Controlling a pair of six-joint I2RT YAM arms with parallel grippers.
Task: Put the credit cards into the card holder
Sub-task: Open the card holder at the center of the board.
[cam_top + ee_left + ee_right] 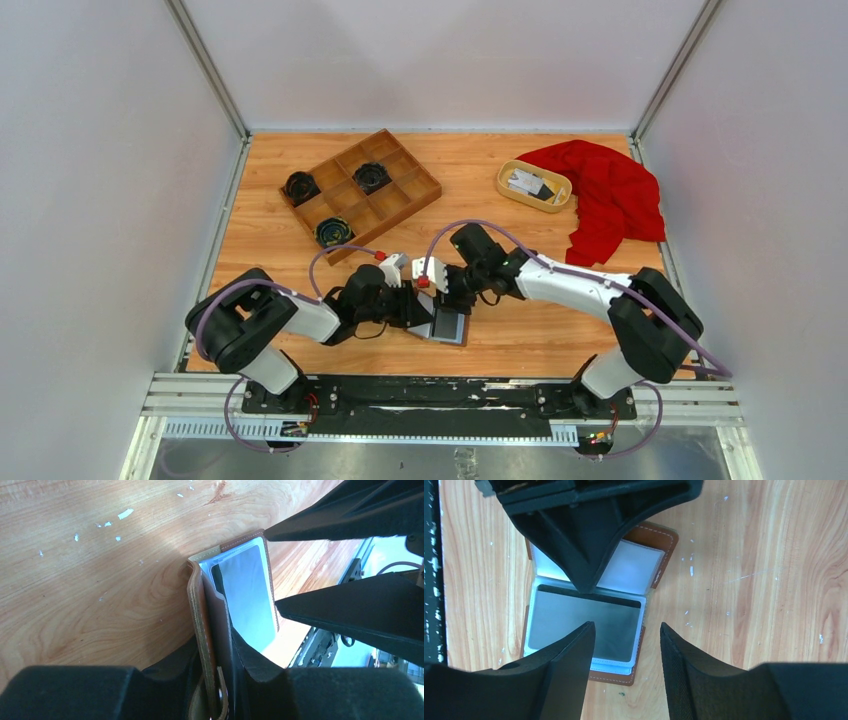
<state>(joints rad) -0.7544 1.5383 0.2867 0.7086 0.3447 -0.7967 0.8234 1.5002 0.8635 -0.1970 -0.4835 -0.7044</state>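
Near edge, centre of table [480,160]: both arms reach inward and meet over the holder [629,567]. It lies open on the wood, inner pockets up, brown cover underneath.

R gripper [626,627] is over the holder's right half. Its fingers are well apart and grip nothing: one is over the pocket, the other over bare wood just beside the holder's edge. Can't tell if the tips touch down.

A grey card [609,612] w/ a dark stripe along its left edge sits inside that right half's clear pocket.

L gripper [214,652] comes in from the opposite side onto the left half. Its fingers are narrow, w/ the brown cover and a pocket leaf standing between them, snap tab right at the finger roots. Each finger is close against the leather, but can't tell whether they pinch it. In the R wrist view its black tip reaches down to about the fold.

Farther back, left of centre: a wooden tray [385,200] set at an angle, w/ three black round parts [371,177] in separate compartments.

Far right: a yellow dish [503,180] holding more cards [528,183], whitish and dark. A red cloth [610,190] is bunched just beside it, against the right wall.
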